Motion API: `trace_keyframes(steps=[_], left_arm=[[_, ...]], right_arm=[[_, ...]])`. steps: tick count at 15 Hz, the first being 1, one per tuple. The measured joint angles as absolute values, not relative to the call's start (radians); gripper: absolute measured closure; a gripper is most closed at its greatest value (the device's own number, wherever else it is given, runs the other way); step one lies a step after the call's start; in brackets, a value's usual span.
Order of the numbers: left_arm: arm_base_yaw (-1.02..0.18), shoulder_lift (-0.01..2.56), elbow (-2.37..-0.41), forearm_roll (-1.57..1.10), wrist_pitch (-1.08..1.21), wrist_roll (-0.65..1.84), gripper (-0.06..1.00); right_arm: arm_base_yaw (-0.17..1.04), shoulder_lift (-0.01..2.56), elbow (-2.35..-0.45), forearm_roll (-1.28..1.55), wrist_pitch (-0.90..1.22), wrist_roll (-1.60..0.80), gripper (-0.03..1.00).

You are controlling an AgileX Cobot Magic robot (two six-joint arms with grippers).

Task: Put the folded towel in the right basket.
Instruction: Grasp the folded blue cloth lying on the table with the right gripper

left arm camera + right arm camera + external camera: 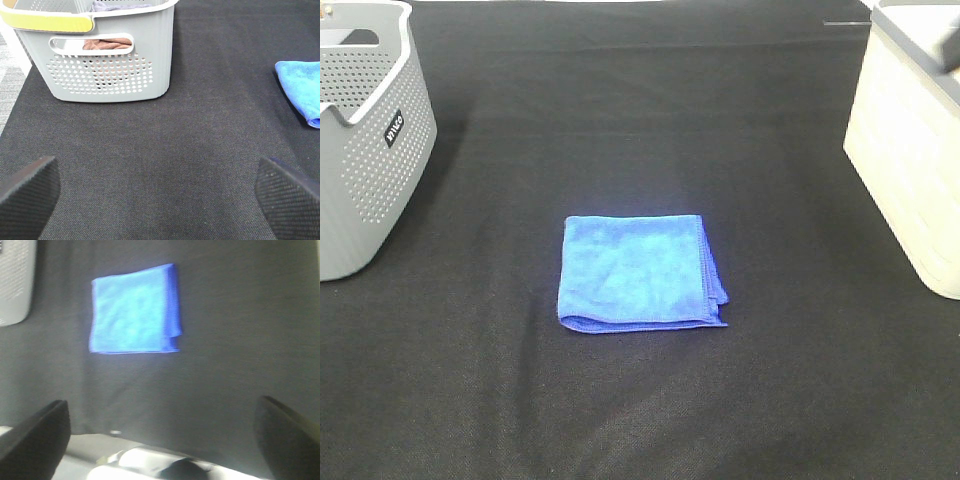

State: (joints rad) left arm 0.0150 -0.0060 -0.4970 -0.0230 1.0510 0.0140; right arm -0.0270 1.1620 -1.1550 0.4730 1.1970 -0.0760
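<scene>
Well, the black woven table cloth (640,420) lies bare all round, so I have open room on every side. From its middle, the grey perforated plastic basket (360,170) sits at ten o'clock and the cream plastic basket (910,180), my target, at two o'clock. The folded blue microfibre towel (640,272) rests flat mid-cloth, well apart from both, with its loose layered edges toward three o'clock. My worry is that pinching one layer there would let it unfold, and a low carry could snag the cream wall. The left gripper (159,195) and right gripper (161,435) both stand spread wide, holding nothing
</scene>
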Motion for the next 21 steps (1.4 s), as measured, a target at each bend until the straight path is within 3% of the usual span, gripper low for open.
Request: trace_keyframes(steps=[1,6,9,21], left_arm=[[0.015,-0.006,-0.497,-0.023,1.051,0.014,-0.04],[0.015,-0.006,-0.497,-0.023,1.051,0.014,-0.04],[0.015,-0.006,-0.497,-0.023,1.051,0.014,-0.04],[0.015,-0.006,-0.497,-0.023,1.051,0.014,-0.04]], right_arm=[[-0.025,1.242,-1.159,0.524,1.176,-0.099,0.01],[0.206,1.754,-1.217,0.600,0.946,-0.147,0.03],[0.215,1.981,-1.319,0.602,0.884,-0.147,0.03],[0.216,2.191,-1.396,0.602,0.817,-0.147,0.03]])
